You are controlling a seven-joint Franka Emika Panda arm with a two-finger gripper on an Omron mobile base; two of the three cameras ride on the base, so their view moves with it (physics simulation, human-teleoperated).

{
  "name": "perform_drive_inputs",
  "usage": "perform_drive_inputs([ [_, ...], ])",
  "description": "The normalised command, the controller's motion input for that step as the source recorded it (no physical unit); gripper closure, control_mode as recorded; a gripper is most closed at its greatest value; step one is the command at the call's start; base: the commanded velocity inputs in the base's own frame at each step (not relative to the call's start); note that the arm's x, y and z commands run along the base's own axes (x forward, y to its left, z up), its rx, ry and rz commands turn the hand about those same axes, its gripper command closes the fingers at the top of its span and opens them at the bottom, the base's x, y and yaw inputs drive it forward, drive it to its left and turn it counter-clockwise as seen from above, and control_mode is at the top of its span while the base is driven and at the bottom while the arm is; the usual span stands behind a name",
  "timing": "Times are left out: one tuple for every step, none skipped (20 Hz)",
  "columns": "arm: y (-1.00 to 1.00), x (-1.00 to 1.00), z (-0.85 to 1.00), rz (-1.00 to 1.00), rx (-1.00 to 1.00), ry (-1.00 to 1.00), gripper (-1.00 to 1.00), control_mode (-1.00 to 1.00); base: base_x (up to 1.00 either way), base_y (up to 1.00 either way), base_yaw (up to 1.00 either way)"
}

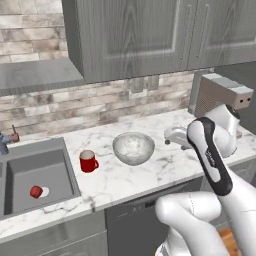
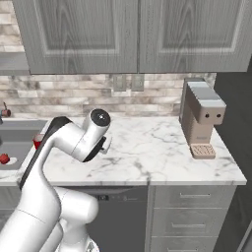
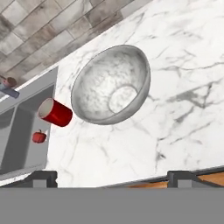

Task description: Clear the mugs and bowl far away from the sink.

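With its claw point(image 3: 111, 177) spread open and empty above the bench point(image 1: 150, 172), the arm seems poised to descend on the bowl point(image 3: 111, 85) at frame centre.

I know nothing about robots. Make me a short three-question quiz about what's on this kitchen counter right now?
1. True or false: the bright red cylindrical mug stands on the white marble counter between the dark grey sink and the pale speckled bowl.
2. What small object lies inside the sink basin? A) spoon B) small red object C) plate
3. Are the robot gripper's fingers open or shut?

Key: 1 true; 2 B; 3 open.
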Motion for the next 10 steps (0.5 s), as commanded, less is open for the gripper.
perform_drive_inputs([
  [0.00,0.58,-0.28,0.00,0.01,0.10,-1.00,-1.00,0.00,0.00,0.00],
  [0.00,0.56,-0.29,0.00,0.00,0.10,-1.00,-1.00,0.00,0.00,0.00],
  [0.00,0.54,-0.31,0.00,0.00,0.11,-1.00,-1.00,0.00,0.00,0.00],
  [0.00,0.51,-0.31,0.00,0.00,0.11,-1.00,-1.00,0.00,0.00,0.00],
  [0.00,0.43,-0.31,-0.02,0.00,0.13,-1.00,-1.00,0.00,0.00,0.00],
  [0.00,0.37,-0.34,-0.05,0.00,0.13,-1.00,-1.00,0.00,0.00,0.00],
  [0.00,0.38,-0.31,-0.06,0.00,0.13,-1.00,-1.00,0.00,0.00,0.00],
  [0.00,0.38,-0.31,-0.07,0.00,0.12,-1.00,-1.00,0.00,0.00,0.00],
  [0.00,0.40,-0.29,-0.07,0.00,0.12,-1.00,-1.00,0.00,0.00,0.00],
  [0.00,0.37,-0.28,-0.07,0.00,0.12,-1.00,-1.00,0.00,0.00,0.00],
])
